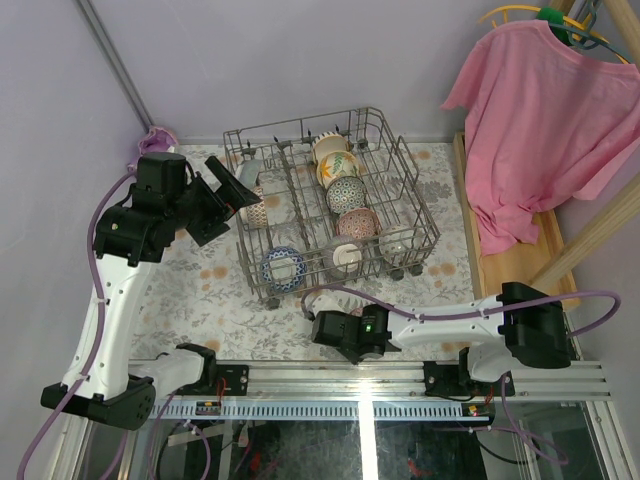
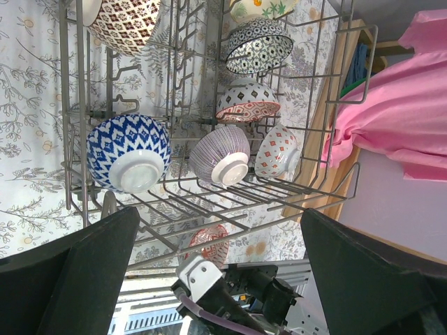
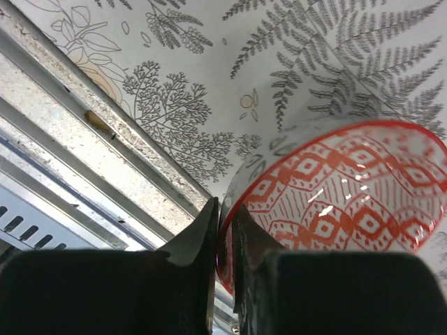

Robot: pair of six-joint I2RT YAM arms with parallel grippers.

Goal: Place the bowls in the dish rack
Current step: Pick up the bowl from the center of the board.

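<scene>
Where the top view looks down, the dish rack holds several bowls on edge; the left gripper hovers at its left wall, and the right gripper sits low before it.
Left wrist: jaws spread wide and empty above the racked bowls.
Right wrist: fingers pinch the rim of a red bowl on the tablecloth. Glazed ceramic is likely rigid, slick and chippable, so a rim pinch suits it.

Recorded: red bowl, diamond lattice; blue bowl, white diamonds; surface, white, printed with grey ferns.
</scene>
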